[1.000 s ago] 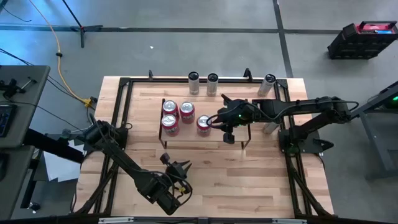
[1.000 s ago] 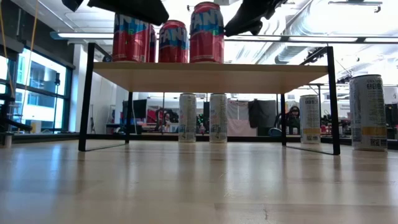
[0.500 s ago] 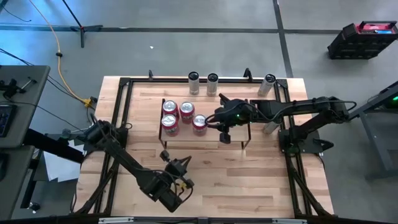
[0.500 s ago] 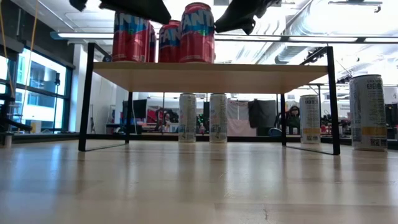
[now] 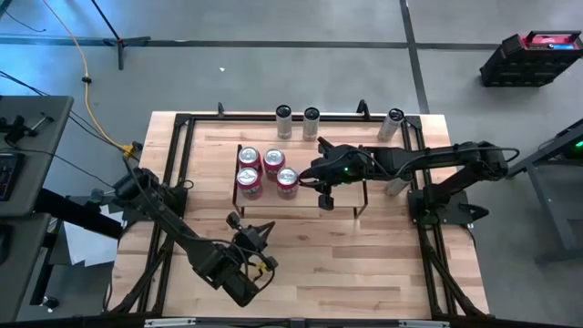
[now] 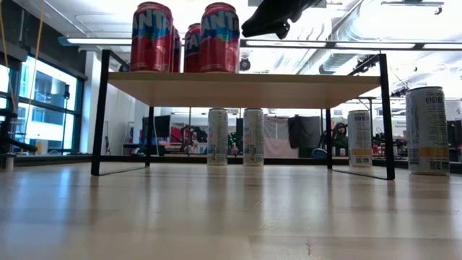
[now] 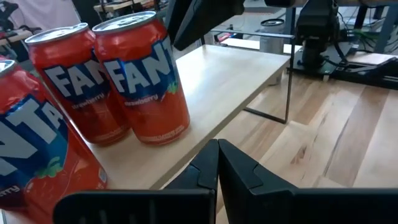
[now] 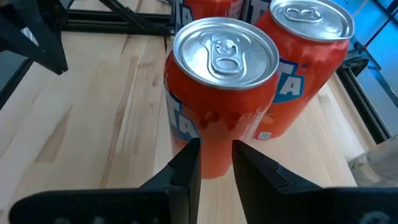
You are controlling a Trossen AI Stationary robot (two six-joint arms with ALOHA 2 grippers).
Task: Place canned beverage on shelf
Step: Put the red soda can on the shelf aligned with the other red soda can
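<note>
Finds the nearest Fanta can (image 5: 287, 179) upright on the shelf (image 6: 289, 89), close beside three other Fanta cans (image 5: 249, 156) grouped at the board's left-arm end. Looks like deliberate packing: bunches the red cans tightly, with the remaining board bare for more.

Puts the right claw (image 8: 216, 149) at about mid-height by that can's side, opposite the group. Shows it nearly pressed together, with only a narrow slit between the fingers (image 8: 186, 165), pinching nothing. Reads as a nudge rather than a grasp, the slit being far too narrow for a can's body. Suits sliding the can toward its neighbours without tipping it. Cannot tell from these views whether touching the can or just short of it.

Holds the left claw (image 5: 258, 239) pressed fully together and empty over the counter (image 5: 364, 264), just in front of the shelf and aimed at the cans. Seems parked there to stay out of the right arm's way.

Has four tall pale cans (image 6: 253, 137) standing on the counter, behind and beside the shelf, well apart from both claws. Takes these as probable stock for later turns.

Judges the placement itself as still under way, with the rest of the can's slide toward its neighbours and the right claw's retreat outstanding.
</note>
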